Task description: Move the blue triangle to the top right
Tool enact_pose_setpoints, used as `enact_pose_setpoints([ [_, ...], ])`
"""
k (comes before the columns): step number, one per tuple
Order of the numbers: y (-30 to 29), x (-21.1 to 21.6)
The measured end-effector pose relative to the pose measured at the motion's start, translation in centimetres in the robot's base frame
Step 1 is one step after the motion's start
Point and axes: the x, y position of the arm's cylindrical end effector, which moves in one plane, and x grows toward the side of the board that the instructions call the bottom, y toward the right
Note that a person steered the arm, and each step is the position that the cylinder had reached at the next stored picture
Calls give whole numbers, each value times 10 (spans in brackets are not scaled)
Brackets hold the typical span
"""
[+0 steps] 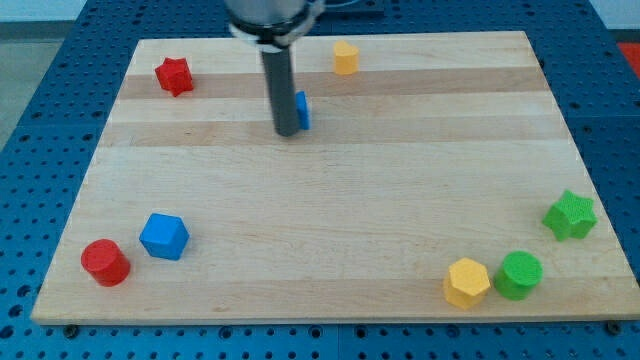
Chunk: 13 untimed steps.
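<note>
My tip [286,131] rests on the wooden board [330,200] in its upper middle part, and it is a bare rod end with nothing that could clench or let go, so it merely touches. Just at the tip's right, pressed against the rod and half hidden by it, sits the blue triangle [302,110]; only a narrow blue sliver shows, taller than it is wide, so its long axis seems to run up and down the view, but which way its point faces I cannot tell. Toward the view's right of that block the board lies bare all the way to the right edge, and the top right corner holds no block. Near the top edge, up and right of the tip, stands a small yellow block [345,58]; its shape is too small to make out. A red star [174,75] lies near the top left corner. At the bottom left a blue cube [164,236] sits just beside a red cylinder [105,262], both near the left edge. At the bottom right a yellow hexagonal block [466,282] touches a green cylinder [519,275], with a green star [570,215] near the right edge above them. That makes two blue, two red, two yellow and two green blocks, eight in all.
</note>
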Motion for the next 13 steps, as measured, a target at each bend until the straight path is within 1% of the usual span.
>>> enact_pose_setpoints([
  [1,21,-1],
  [2,14,13],
  [4,-17,58],
  [5,-33,4],
  [6,-33,-17],
  [7,-33,-53],
  [9,-7,-53],
  [10,29,-52],
  [11,77,-61],
  [12,97,-67],
  [13,87,-67],
])
